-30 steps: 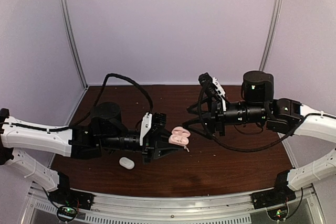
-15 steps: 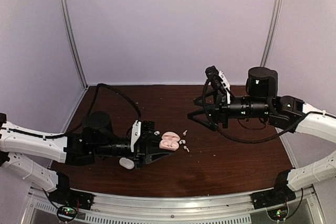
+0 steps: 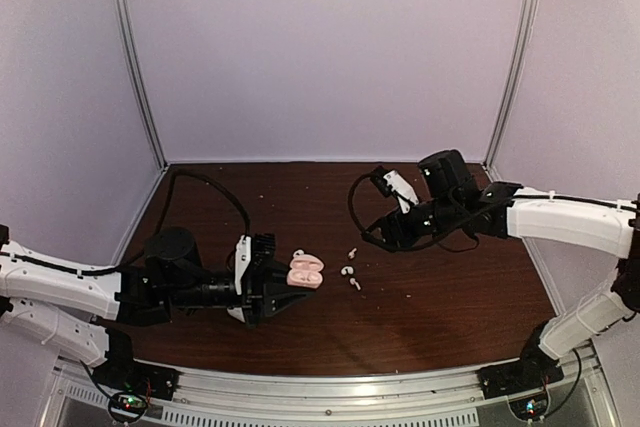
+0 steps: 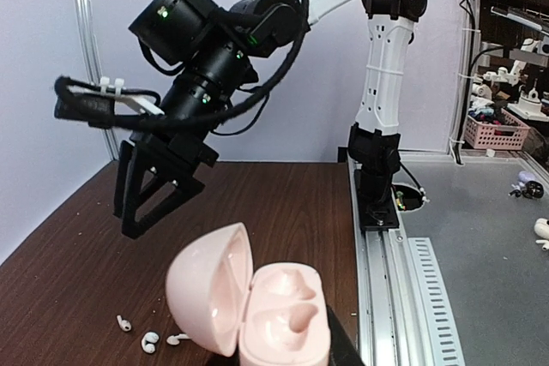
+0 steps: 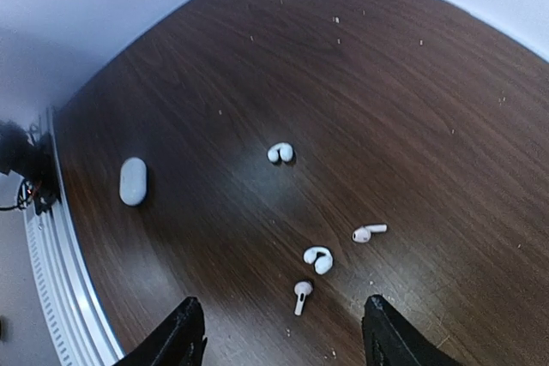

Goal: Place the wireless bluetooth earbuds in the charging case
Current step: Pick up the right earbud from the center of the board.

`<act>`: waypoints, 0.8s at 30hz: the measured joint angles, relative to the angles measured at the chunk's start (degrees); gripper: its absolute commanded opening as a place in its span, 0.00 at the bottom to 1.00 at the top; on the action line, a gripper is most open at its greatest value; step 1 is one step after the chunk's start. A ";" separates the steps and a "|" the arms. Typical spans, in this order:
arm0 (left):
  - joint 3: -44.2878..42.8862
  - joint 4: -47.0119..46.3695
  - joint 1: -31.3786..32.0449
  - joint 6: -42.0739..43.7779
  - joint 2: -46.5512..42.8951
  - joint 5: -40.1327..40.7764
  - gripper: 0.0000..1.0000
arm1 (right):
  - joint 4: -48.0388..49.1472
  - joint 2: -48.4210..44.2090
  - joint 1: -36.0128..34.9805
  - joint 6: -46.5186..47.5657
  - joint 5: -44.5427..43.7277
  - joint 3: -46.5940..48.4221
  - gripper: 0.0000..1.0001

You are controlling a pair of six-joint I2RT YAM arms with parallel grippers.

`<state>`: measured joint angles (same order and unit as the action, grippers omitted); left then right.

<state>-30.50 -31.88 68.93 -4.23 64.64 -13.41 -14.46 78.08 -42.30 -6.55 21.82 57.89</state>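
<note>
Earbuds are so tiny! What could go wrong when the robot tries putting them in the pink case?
The earbuds are tiny and lie close together, so the open right end effector might pinch badly and flick one away. Two look curled and two have stems; it might grab a kind that doesn't fit. The left end effector holds the open pink case; a small miss could drop an earbud.

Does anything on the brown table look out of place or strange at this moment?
Yes. Four tiny white plastic earbuds lie loose and scattered on the dark wooden table: two stemmed ones and two curled ones, so two kinds are mixed. The open pink plastic charging case has empty wells. Pale crumbs dot the wood.
</note>
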 measured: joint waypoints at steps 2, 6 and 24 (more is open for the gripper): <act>0.61 -0.22 0.00 -0.39 -0.09 0.33 0.00 | -1.44 3.06 0.00 0.33 -0.26 -0.26 0.56; 0.83 -0.70 -0.11 -0.74 -0.11 0.55 0.00 | -4.46 9.92 -0.15 1.64 -0.92 0.57 0.51; 2.45 0.33 -0.26 3.19 -0.48 -2.99 0.00 | -14.99 27.65 -3.34 5.09 -2.89 12.94 0.48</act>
<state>-28.05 -31.55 68.66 -1.04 64.16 -16.40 -29.45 105.73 -45.65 -1.45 18.94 70.83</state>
